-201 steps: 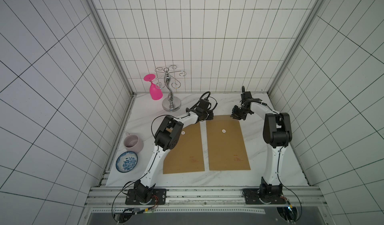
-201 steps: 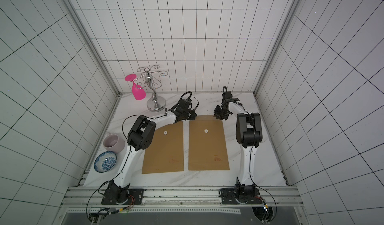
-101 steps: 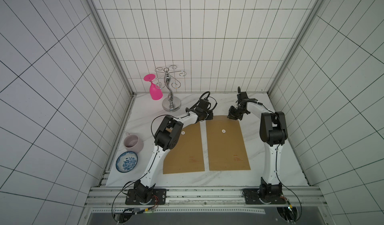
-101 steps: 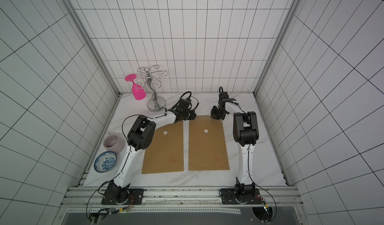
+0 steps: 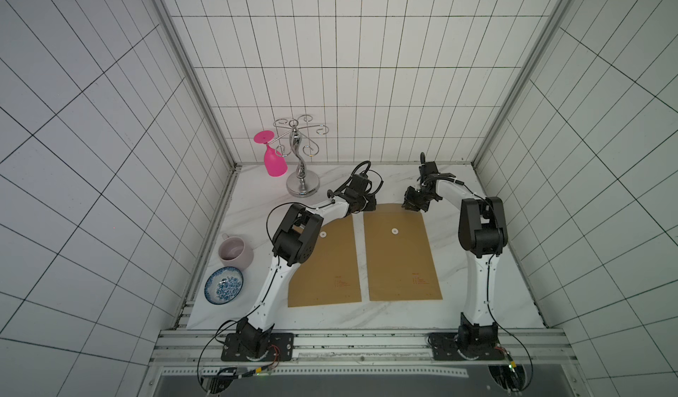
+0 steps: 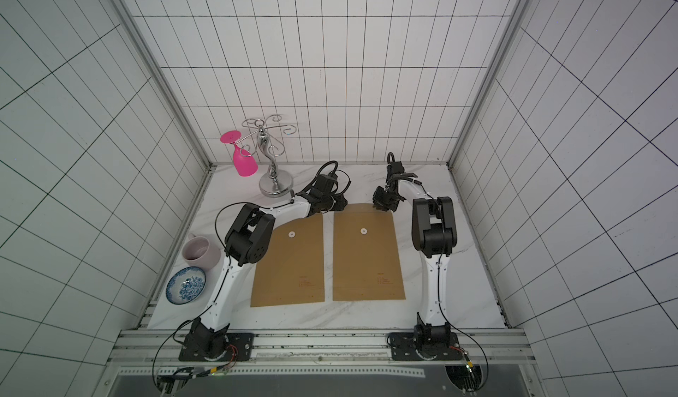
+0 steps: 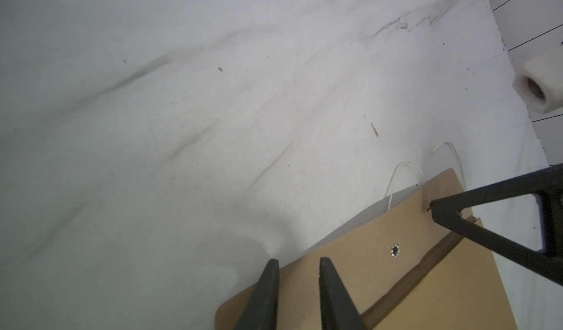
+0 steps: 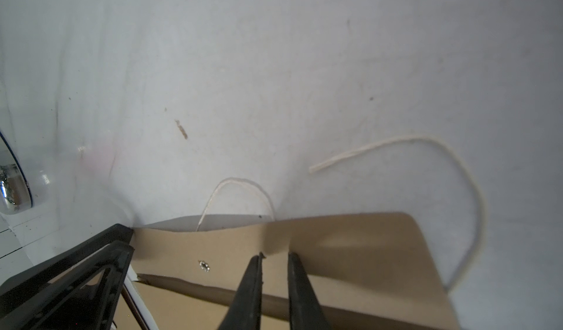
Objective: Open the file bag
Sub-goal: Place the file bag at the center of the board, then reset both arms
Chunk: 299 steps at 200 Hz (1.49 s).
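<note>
R claw (image 8: pixel 274 253) slid inward; it & L claw (image 7: pixel 297 260) narrowly gaping over file bag (image 5: pixel 400 259) flap.

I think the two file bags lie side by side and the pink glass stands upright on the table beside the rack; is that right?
Not quite: the pink glass hangs upside down from the rack, as both top views show. The two file bags, left and right, do lie side by side.
</note>
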Motion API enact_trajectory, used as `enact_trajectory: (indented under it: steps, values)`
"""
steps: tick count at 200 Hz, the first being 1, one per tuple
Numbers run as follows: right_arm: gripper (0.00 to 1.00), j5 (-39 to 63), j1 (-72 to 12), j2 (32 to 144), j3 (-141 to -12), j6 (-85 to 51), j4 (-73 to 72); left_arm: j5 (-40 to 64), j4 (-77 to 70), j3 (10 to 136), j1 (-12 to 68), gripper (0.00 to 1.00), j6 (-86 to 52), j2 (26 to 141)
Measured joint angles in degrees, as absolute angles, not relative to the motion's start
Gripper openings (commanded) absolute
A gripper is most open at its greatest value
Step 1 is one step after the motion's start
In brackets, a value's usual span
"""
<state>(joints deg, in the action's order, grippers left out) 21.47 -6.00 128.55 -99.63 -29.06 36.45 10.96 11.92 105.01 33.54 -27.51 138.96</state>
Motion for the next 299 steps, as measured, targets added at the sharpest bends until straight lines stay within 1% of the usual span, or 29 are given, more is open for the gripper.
enact_trajectory:
  steps: [15, 43, 58, 78, 103, 109, 119, 152, 174, 188, 207, 211, 219, 223, 230, 238, 247, 254, 261, 266, 271, 273, 287, 299]
  values:
    - [0.25, 21.8, -6.0, 128.6, -99.9, -29.1, 36.5, 11.0, 11.8, 105.1, 33.5, 0.3, -27.6, 139.0]
    - [0.4, 23.0, -6.0, 128.4, -100.3, -29.0, 36.4, 11.3, 11.8, 105.2, 33.5, 0.31, -28.1, 138.9]
    - [0.47, 23.6, -6.0, 127.7, -100.5, -29.1, 36.5, 11.6, 11.8, 105.2, 33.5, 0.34, -28.5, 138.8]
    - [0.53, 24.2, -6.0, 124.6, -100.5, -29.1, 36.7, 11.9, 12.2, 105.2, 33.5, 0.36, -28.9, 137.7]
    - [0.6, 24.2, -6.0, 116.8, -100.2, -29.0, 36.6, 12.6, 13.3, 105.8, 33.6, 0.4, -29.1, 134.6]
    - [0.61, 24.2, -6.0, 114.2, -99.8, -29.0, 36.3, 12.7, 13.6, 106.0, 33.7, 0.45, -29.0, 133.6]
    - [0.62, 24.1, -6.0, 109.7, -98.6, -28.9, 36.1, 12.7, 14.3, 106.6, 33.8, 0.48, -28.5, 131.8]
    - [0.68, 22.8, -6.0, 95.1, -90.8, -27.6, 35.1, 10.8, 16.9, 107.5, 35.2, 0.48, -25.8, 123.7]
    - [0.7, 19.9, -6.0, 85.3, -82.8, -26.6, 35.0, 8.4, 17.5, 103.8, 36.2, 0.49, -23.8, 114.2]
    - [0.72, 17.1, -6.0, 78.2, -76.8, -26.1, 34.9, 5.7, 17.7, 98.9, 36.7, 0.53, -22.0, 105.8]
    - [0.83, 12.2, -6.0, 67.4, -68.8, -25.7, 34.9, 0.2, 16.9, 89.7, 36.5, 0.61, -19.8, 92.0]
    - [0.84, 11.0, -6.0, 65.3, -67.3, -25.5, 34.7, -1.1, 16.4, 87.7, 36.4, 0.62, -19.8, 89.4]
    - [0.84, 9.2, -6.0, 61.4, -64.6, -25.5, 34.3, -4.6, 15.8, 82.8, 35.8, 0.65, -18.7, 82.6]
    - [0.81, 8.4, -6.0, 59.5, -63.1, -25.5, 33.8, -6.0, 15.1, 80.6, 35.5, 0.67, -18.2, 80.0]
    - [0.7, 6.1, -6.0, 56.5, -60.3, -25.5, 32.6, -9.3, 13.8, 76.0, 34.6, 0.7, -17.4, 74.6]
    - [0.67, 3.8, -6.0, 53.6, -56.6, -25.9, 31.2, -12.8, 12.1, 70.7, 33.3, 0.71, -16.1, 68.9]
    - [0.67, -0.1, -6.0, 50.4, -51.7, -26.6, 29.1, -18.1, 9.0, 63.5, 31.7, 0.71, -13.8, 63.0]
    - [0.73, -3.1, -6.0, 48.5, -48.2, -27.1, 27.6, -22.6, 5.9, 57.6, 30.6, 0.71, -12.2, 59.0]
    - [0.75, -6.5, -6.0, 46.7, -44.4, -27.4, 26.0, -27.5, 1.6, 50.7, 29.7, 0.75, -10.1, 55.3]
    - [0.75, -9.0, -6.0, 45.8, -41.9, -27.2, 24.6, -30.6, -2.2, 45.6, 29.0, 0.8, -8.6, 53.3]
    - [0.75, -11.4, -6.0, 45.2, -39.5, -27.2, 23.2, -33.1, -5.5, 40.9, 28.2, 0.95, -7.6, 52.0]
    - [0.75, -12.7, -6.0, 45.0, -38.3, -27.1, 22.4, -33.7, -6.3, 39.6, 27.8, 0.97, -6.9, 51.7]
    - [0.75, -19.6, -6.0, 44.6, -32.3, -26.8, 17.6, -37.3, -13.6, 28.3, 22.6, 0.98, -5.1, 51.7]
    - [0.77, -25.5, -6.0, 45.6, -28.6, -26.5, 13.4, -38.2, -15.8, 22.9, 16.4, 0.98, -5.8, 54.3]
